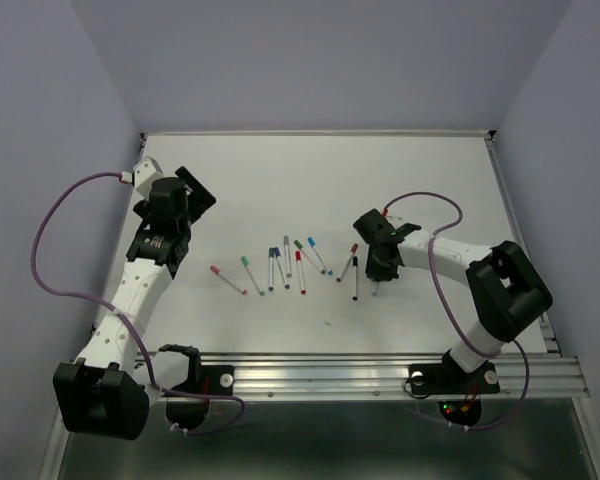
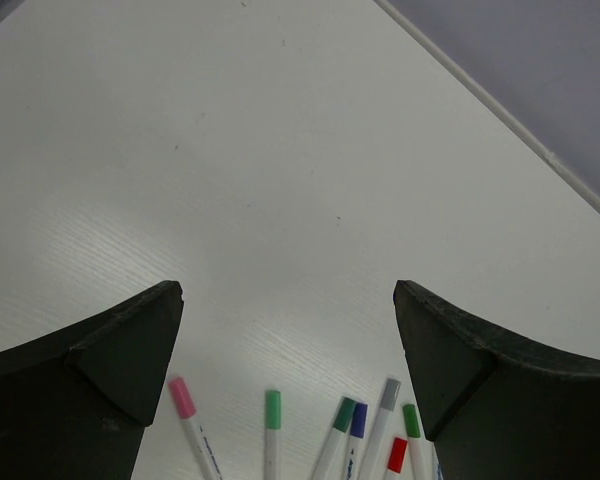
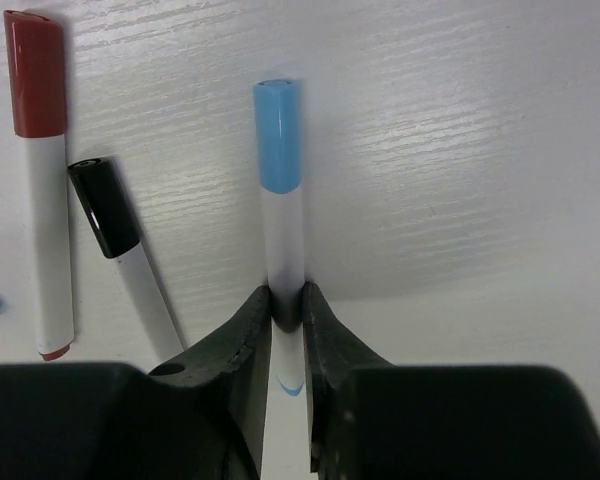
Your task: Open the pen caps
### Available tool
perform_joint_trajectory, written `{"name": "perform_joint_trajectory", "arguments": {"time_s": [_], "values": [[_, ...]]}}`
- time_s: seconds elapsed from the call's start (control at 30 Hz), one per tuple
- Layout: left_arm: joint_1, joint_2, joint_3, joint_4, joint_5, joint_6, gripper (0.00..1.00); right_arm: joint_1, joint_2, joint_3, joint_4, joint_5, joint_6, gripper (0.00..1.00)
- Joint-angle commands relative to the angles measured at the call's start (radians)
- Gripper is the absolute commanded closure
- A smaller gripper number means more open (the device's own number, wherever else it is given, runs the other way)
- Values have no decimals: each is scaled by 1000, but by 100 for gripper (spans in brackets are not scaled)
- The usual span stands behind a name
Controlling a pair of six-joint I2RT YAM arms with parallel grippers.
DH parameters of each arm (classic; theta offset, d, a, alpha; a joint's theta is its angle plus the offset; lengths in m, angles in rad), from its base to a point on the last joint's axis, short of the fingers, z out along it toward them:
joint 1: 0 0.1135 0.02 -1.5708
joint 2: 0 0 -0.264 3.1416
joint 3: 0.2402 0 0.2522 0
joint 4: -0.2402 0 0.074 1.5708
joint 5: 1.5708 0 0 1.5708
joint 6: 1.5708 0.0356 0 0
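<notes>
My right gripper (image 3: pixel 285 298) is shut on the white barrel of a pen with a light blue cap (image 3: pixel 278 135); the cap points away from the fingers, over the table. In the top view this gripper (image 1: pixel 378 272) is right of the pen row. A red-capped pen (image 3: pixel 38 90) and a black-capped pen (image 3: pixel 105 205) lie to its left. My left gripper (image 2: pixel 288 300) is open and empty, above the table behind several capped pens: pink (image 2: pixel 182 397), light green (image 2: pixel 272 409), dark green (image 2: pixel 344 414), blue (image 2: pixel 358 420), grey (image 2: pixel 390 394), green (image 2: pixel 410 420), red (image 2: pixel 397 455).
The pens lie in a loose row mid-table (image 1: pixel 280 268). The white table (image 1: pixel 310 180) has a raised rim at the back and right edge (image 1: pixel 520 240). A metal rail (image 1: pixel 380 372) runs along the near edge by the arm bases.
</notes>
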Motion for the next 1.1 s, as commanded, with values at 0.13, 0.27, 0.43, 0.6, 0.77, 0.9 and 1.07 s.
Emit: {"name": "perform_joint_trajectory", "arguments": {"time_s": [0.13,0.27,0.43,0.6,0.77,0.9,1.07], "values": [[3,-39,-11,7,-22,13,1,8,23,-74,105,-31,-85,97],[3,-45,-13,16,15,16,1,8,4,-77,126,6,-121,99],[3,-56,-29,105,253,42,1,8,-175,-88,299,-84,-293,99],[-3,-60,-72,292,660,41,1,8,-398,-132,480,-322,-440,99],[-110,-65,-111,461,808,-10,1,8,-464,-117,554,-633,-514,99],[-206,-53,-103,524,814,-31,1,8,-434,-86,577,-764,-510,99],[-276,-17,-114,581,803,-64,1,8,-403,-66,639,-832,-473,99]]}}
